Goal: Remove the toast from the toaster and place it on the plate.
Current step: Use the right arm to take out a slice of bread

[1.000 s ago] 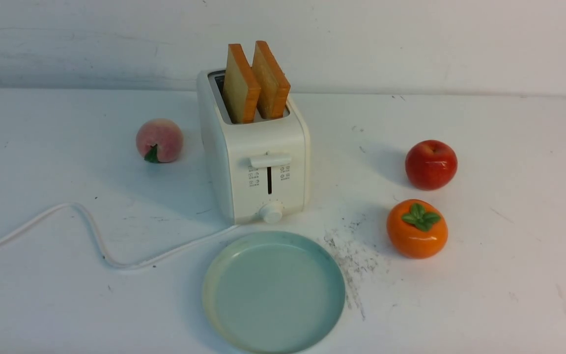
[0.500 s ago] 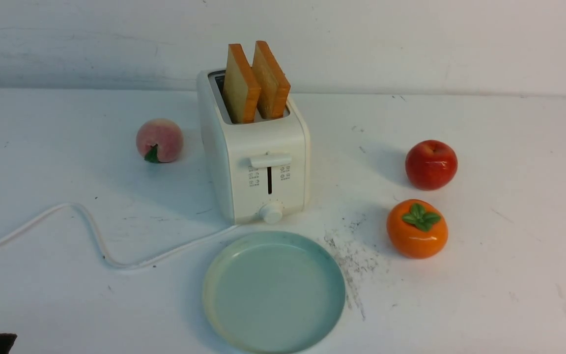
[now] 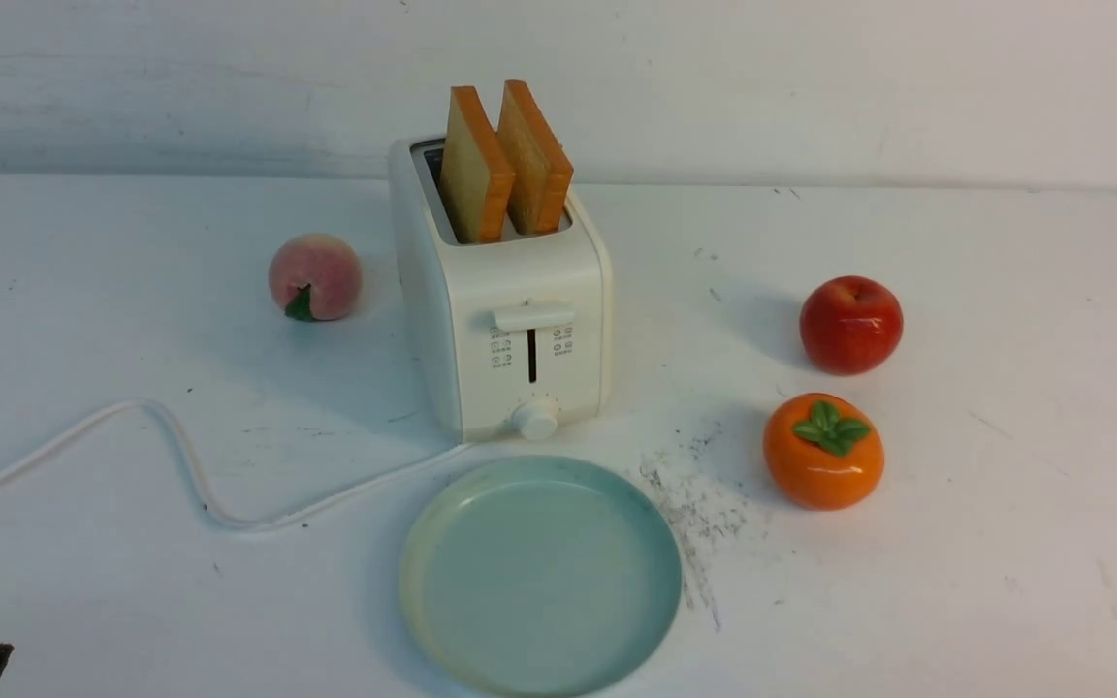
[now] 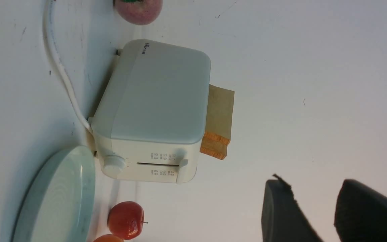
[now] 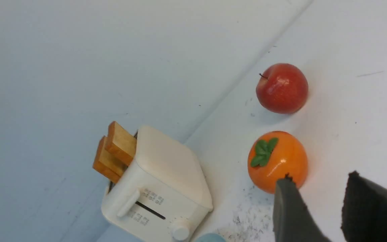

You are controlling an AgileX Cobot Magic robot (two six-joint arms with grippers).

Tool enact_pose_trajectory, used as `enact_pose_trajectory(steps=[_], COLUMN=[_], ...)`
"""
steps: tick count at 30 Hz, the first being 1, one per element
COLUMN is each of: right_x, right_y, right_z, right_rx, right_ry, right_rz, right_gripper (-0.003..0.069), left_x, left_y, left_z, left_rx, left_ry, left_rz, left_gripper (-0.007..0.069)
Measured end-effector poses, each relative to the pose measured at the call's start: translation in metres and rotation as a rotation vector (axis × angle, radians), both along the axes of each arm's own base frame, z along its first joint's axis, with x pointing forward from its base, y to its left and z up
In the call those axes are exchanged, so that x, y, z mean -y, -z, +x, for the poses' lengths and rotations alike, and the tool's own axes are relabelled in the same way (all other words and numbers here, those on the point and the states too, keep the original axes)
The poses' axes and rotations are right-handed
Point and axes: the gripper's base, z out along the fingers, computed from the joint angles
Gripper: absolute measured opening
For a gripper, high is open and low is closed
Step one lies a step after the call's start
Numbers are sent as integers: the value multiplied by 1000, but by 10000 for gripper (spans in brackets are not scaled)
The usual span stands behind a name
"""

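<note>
**Toast.** Two slices [image 3: 505, 160] stand on edge in the toaster [image 3: 520, 339], upper centre of the front view. Both lean toward the frame's right. Their near corners are close together or touching; I cannot tell which. The lever is up. The plate [image 3: 539, 582] lies empty at lower centre, just in front of the dial. No slice has been lifted.

**Grippers.** The left gripper [image 4: 312, 181] has its jaws parted with nothing between them. Only its dark tip shows, at the front view's lower left corner, well apart from the toaster. The right gripper [image 5: 319, 176] is likewise spread and empty.

**Hazards, as judged.**
- Pinching one slice may drag its neighbour out.
- A slice binding in its slot could lift or tip the toaster.
- The cord [image 3: 180, 456] loops across the left of the frame, between the left gripper and the toaster, so a snag would pull the appliance.
- The persimmon [image 3: 822, 451] and apple [image 3: 850, 324] at right, and the peach [image 3: 314, 276] at left, could be knocked by a wide approach.
</note>
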Motion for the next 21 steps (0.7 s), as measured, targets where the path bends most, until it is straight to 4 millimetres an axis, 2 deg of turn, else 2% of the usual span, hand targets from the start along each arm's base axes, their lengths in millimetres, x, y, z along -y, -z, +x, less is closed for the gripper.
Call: enact_pose_trajectory(steps=[4, 8, 12, 13, 14, 15, 16, 17, 18, 19, 21], right_x=[0, 3, 8, 9, 9, 9, 9, 8, 6, 4, 1], right_y=[-1, -7, -25, -33, -37, -53, -52, -69, -76, -84, -87], right_z=[0, 0, -2, -4, -4, -5, -5, -3, 0, 2, 9], right_rx=[6, 77, 241, 274, 285, 316, 315, 304, 284, 260, 186], right_ry=[2, 29, 93, 104, 108, 121, 121, 117, 105, 89, 47], right_rz=[17, 37, -20, -53, -71, -143, -144, -236, -279, -328, -377], right_gripper=[240, 230, 168, 141, 134, 82, 75, 22, 4, -7, -9], left_x=[0, 4, 3, 2, 1, -1, -1, -1, 0, 3, 7], left_y=[0, -5, -47, -64, -66, -85, -86, -99, -103, -105, -103], left_z=[0, -2, -10, -15, -15, -19, -19, -17, -12, -5, 5], left_rx=[0, 14, 167, 229, 237, 292, 295, 298, 280, 246, 185], left_ry=[4, 41, 11, -25, -29, -73, -77, -86, -74, -43, 21], left_rz=[28, 161, 344, 404, 403, 486, 495, 548, 582, 604, 622], left_gripper=[238, 238, 238, 238, 238, 238, 238, 233, 225, 213, 192])
